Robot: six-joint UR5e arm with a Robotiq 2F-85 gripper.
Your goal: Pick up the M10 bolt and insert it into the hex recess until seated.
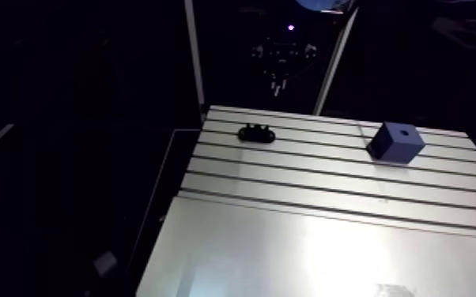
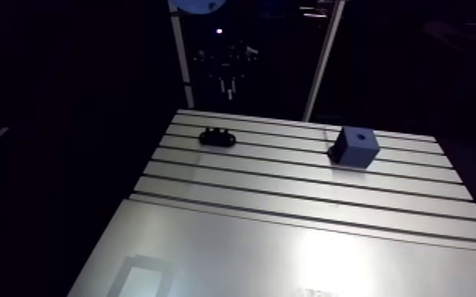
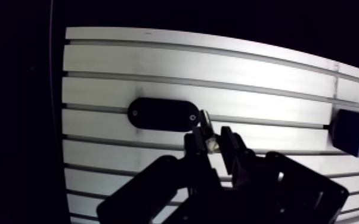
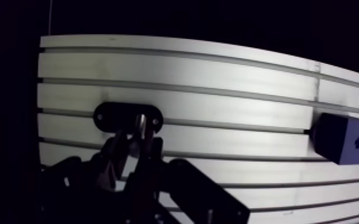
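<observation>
Arm view: on the table (image 1: pixel 304 237), a black plate (image 1: pixel 256 133) sits at nine o'clock from the blue block (image 1: pixel 396 142), well apart. The block has a hole on top. I'd guess that is the recess, though I cannot make out its shape.

Wrist view: the gripper (image 3: pixel 213 138) is clamped on the bolt (image 3: pixel 206 121), a bright sliver pinched at its fingertips and poking toward twelve. The plate lies just past them at eleven, the block off at three. Best to line the bolt up over the hole, then press straight down, slowly.
</observation>
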